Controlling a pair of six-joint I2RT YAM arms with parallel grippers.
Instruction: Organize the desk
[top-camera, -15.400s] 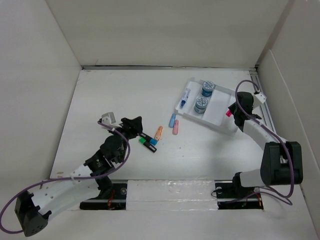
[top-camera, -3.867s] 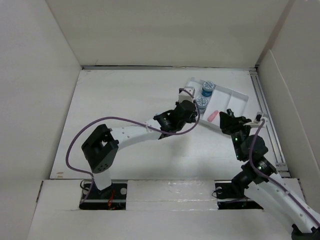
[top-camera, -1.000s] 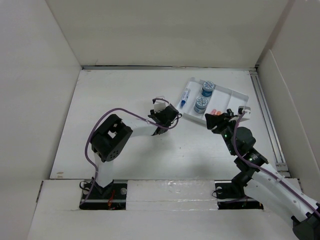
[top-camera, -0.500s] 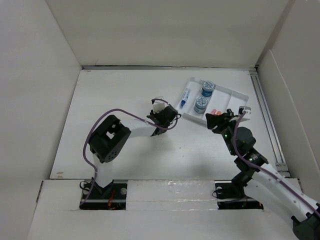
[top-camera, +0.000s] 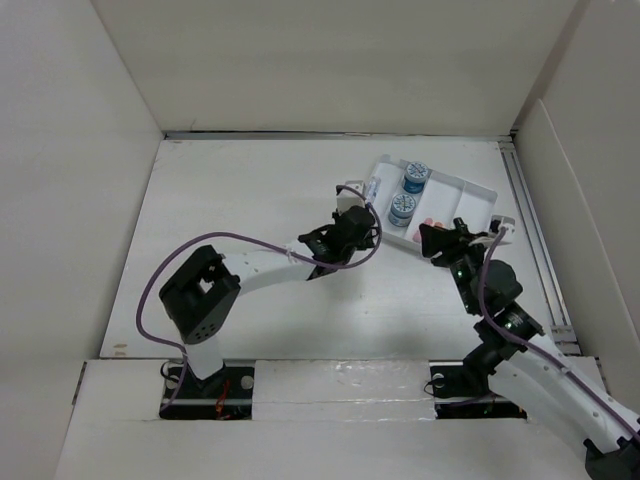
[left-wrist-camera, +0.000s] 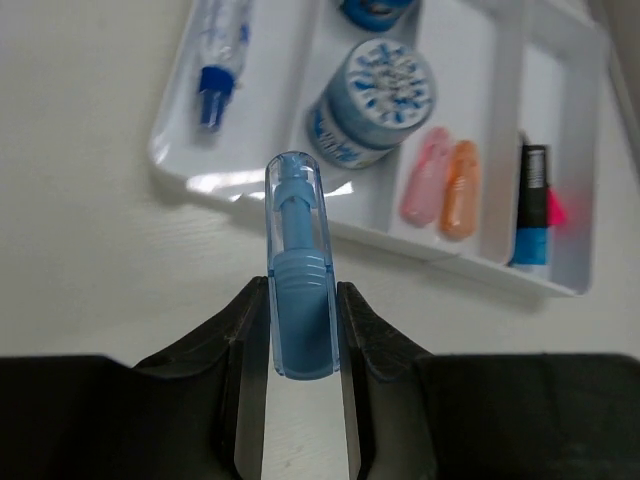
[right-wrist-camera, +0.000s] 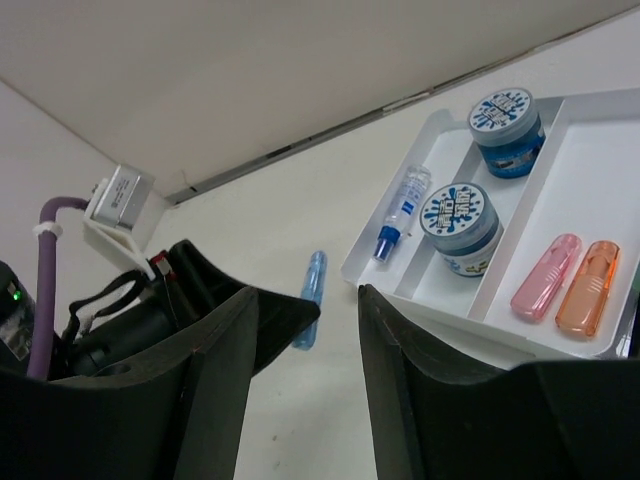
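Observation:
On the white desk (top-camera: 230, 200), my left gripper (left-wrist-camera: 300, 290) is shut on a short translucent blue tube (left-wrist-camera: 298, 230), which sticks out ahead of the fingers. It hangs above the desk, just short of the near left rim of the white compartmented tray (left-wrist-camera: 560, 150). From above, the left gripper (top-camera: 365, 232) sits beside that tray (top-camera: 470, 195). My right gripper (right-wrist-camera: 308, 298) stands open with nothing between its fingers. It sits by the tray's front edge (top-camera: 432, 240) and looks toward the blue tube (right-wrist-camera: 312, 290).
The tray holds a blue-tipped glue bottle (left-wrist-camera: 222, 40), two blue-lidded jars (left-wrist-camera: 370, 100), a pink tube (left-wrist-camera: 428, 175), an orange tube (left-wrist-camera: 460, 190) and a black marker (left-wrist-camera: 530, 205). White walls border the desk on three sides.
The left gripper closed on the blue tube, then carried it right toward the tray's left rim. The right gripper rose and turned.

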